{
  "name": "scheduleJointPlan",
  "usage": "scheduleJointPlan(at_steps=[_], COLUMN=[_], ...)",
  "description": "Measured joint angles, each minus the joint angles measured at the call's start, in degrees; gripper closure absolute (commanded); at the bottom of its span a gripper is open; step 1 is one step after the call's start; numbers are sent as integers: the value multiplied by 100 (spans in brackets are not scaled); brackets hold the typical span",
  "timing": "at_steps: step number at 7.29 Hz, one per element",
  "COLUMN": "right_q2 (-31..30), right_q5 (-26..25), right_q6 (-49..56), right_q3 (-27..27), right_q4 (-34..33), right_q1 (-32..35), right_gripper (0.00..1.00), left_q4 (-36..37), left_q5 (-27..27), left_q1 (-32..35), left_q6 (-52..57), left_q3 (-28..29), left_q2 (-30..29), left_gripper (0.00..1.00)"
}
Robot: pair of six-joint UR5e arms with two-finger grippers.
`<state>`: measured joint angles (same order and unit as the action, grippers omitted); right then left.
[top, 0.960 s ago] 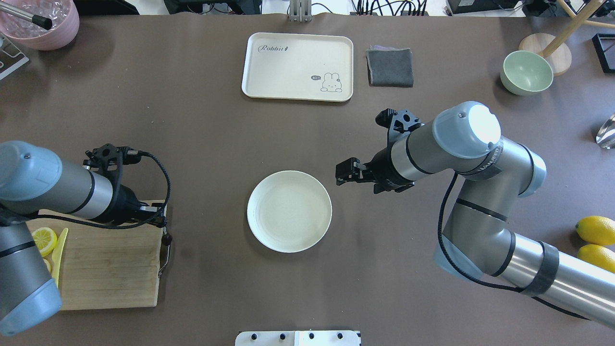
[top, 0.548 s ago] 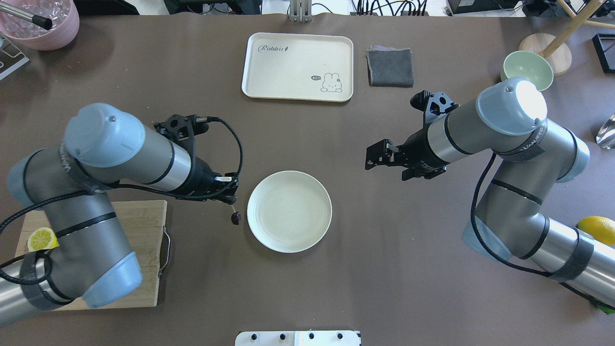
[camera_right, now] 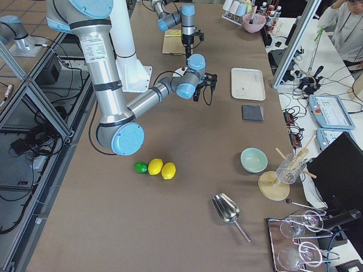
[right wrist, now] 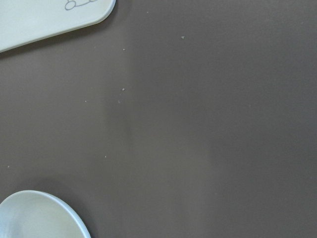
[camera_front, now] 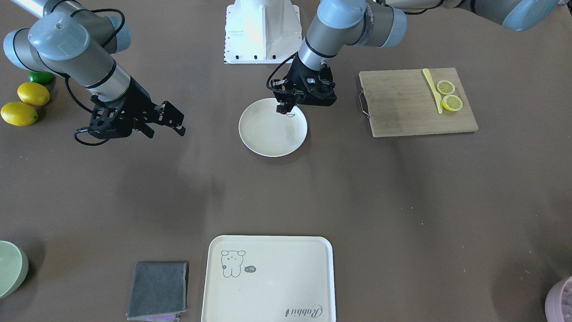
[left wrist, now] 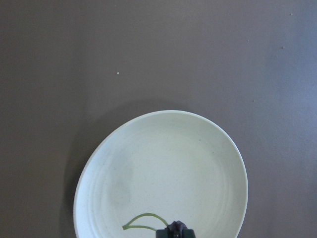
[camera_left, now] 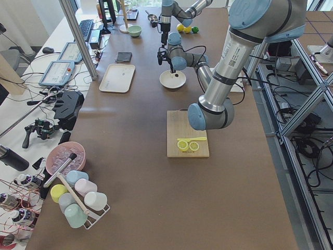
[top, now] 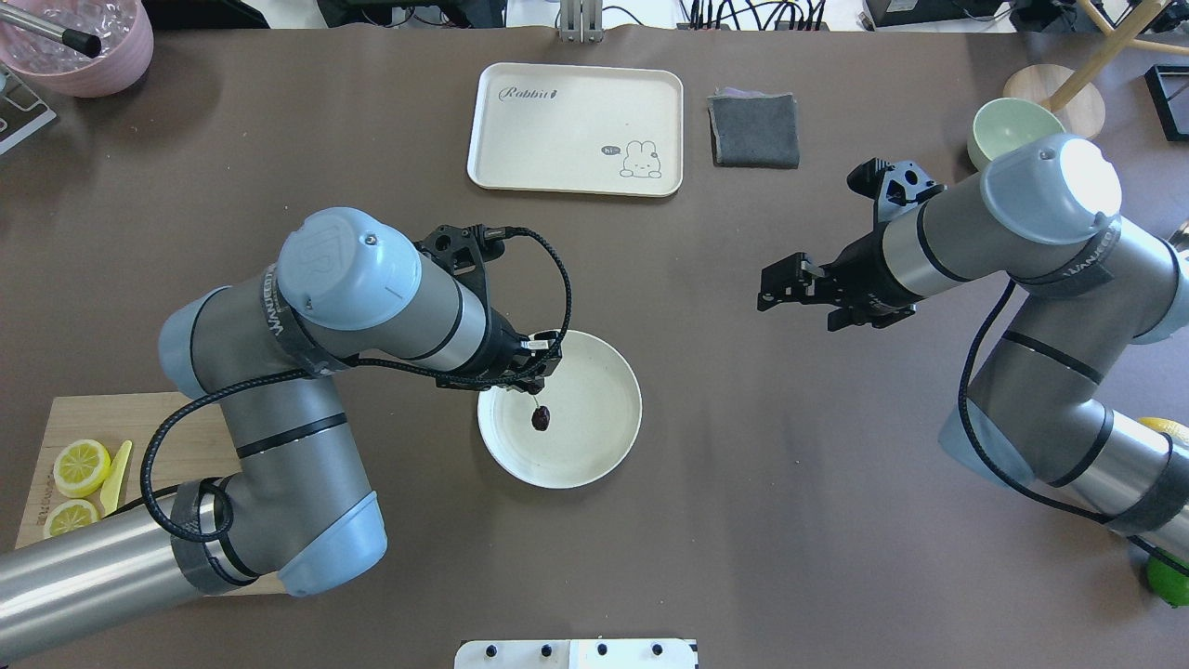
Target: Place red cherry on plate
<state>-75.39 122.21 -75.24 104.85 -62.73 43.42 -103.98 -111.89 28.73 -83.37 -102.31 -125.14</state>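
Note:
The round cream plate [top: 594,409] lies at mid-table. My left gripper [top: 536,386] is over the plate's left part, shut on the stem of the red cherry [top: 540,419]. The dark fruit hangs just below the fingertips, above the plate's surface; I cannot tell whether it touches. In the left wrist view the cherry [left wrist: 177,229] and its green stem sit at the bottom edge, over the plate [left wrist: 163,163]. In the front-facing view the left gripper [camera_front: 282,107] is at the plate's [camera_front: 268,134] robot-side rim. My right gripper [top: 771,286] is open and holds nothing, well to the plate's right.
A wooden cutting board [top: 186,418] with lemon slices [top: 80,467] and a yellow knife lies at the near left. The rabbit tray [top: 576,128], grey cloth [top: 754,130] and green bowl [top: 1003,130] are at the back. A pink bowl [top: 84,46] is far left.
My left arm swung from the cutting board to the right, carrying the cherry from beside the plate's left rim to over the plate. My right arm drew back to the right and away.

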Motion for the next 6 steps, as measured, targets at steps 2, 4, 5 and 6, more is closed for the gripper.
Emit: scheduleJointPlan(at_steps=[2, 4, 5, 6], right_q2=[-222, -397, -517, -637], right_q5=[10, 102, 206, 339], right_q6=[418, 831, 1128, 1515], right_q3=[5, 1, -9, -32], right_q4=[1, -27, -36, -53], right_q1=[141, 329, 503, 737], right_gripper=[0, 0, 0, 0], left_q4=[-116, -98, -46, -19], left_q5=[39, -33, -203, -435], left_q1=[33, 377, 703, 1116], left_q6=[-7, 60, 372, 1049], left_q3=[63, 56, 50, 12], left_q2=[-33, 132, 348, 724], left_gripper=[3, 3, 3, 3])
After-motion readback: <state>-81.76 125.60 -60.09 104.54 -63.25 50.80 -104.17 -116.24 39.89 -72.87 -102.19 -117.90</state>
